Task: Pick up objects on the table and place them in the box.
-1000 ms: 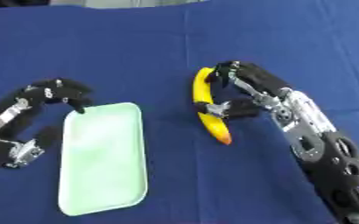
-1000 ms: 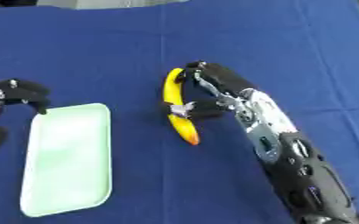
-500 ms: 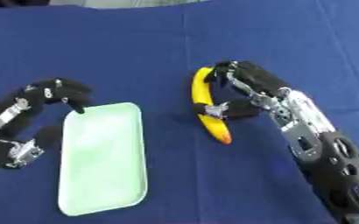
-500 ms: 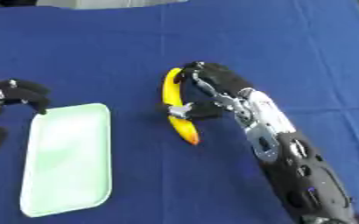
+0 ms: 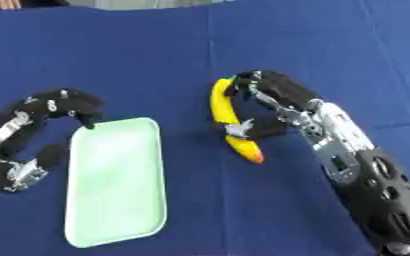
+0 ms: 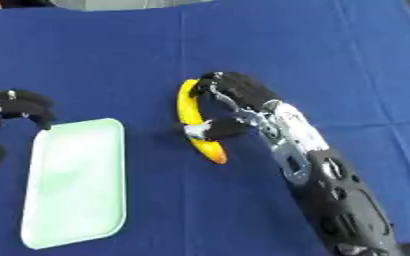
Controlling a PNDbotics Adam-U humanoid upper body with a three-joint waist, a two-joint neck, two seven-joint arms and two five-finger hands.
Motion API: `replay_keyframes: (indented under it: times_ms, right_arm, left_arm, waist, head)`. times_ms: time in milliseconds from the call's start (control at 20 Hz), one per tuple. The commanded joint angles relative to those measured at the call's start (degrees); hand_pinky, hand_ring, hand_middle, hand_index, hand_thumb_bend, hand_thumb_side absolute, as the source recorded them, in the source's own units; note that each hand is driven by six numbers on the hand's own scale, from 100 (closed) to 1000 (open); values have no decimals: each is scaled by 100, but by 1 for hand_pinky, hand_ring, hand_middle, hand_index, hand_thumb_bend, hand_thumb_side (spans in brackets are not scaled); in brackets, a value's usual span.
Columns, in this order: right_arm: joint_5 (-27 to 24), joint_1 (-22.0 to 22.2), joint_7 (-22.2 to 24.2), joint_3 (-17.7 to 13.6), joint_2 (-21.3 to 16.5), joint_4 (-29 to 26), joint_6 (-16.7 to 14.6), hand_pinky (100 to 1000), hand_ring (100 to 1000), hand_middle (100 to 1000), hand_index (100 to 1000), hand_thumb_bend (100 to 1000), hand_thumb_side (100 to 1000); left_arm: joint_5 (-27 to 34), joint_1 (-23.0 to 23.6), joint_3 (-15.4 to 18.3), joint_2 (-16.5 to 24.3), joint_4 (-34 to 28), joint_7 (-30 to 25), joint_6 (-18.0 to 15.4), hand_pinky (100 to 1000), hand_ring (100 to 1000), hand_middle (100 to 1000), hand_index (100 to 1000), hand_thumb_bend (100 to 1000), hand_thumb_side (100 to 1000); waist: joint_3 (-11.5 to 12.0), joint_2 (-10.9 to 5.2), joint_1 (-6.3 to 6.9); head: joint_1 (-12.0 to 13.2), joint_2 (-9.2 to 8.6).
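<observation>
- Banana point(image 5: 226, 117): one. Yellow, curved, with its long axis running from far to near across the bench point(image 5: 156, 50). The far end has a greenish tip; the near end is orange-tinted and points toward the robot, slightly to the right. It lies to the right of the tray, apart from it.
- Tray point(image 5: 117, 180): one. Pale green, a shallow rounded rectangle with its long axis running far to near, roughly parallel to the banana. Nothing lies in it.
- Right hand point(image 5: 274, 107): curled around the banana, fingers hooked over the far end and thumb pressed against the lower part, from the side away from the tray.
- Left hand point(image 5: 47, 107): just beside the tray's far left corner, fingers bent; it holds nothing. Whether the tips touch the rim cannot be told.
- Bench: covered with a dark blue cloth; it carries the tray and the banana.
</observation>
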Motion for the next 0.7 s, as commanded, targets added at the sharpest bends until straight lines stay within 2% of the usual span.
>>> replay_keyframes:
  times_ms: [50,700]
  right_arm:
    - [104,29,48,75,24,109,3,367,598,669,755,626,890]
    - [462,96,-38,-82,58,64,122,359,583,646,746,609,880]
  left_arm:
    - [10,-47,15,152,-59,-341,-347,584,728,797,843,100,759]
    - [9,-44,18,152,-57,-337,-354,584,728,799,843,100,759]
  waist:
    - [17,-53,21]
    - [-1,-51,40]
  head:
    - [-66,-41]
    - [-75,-46]
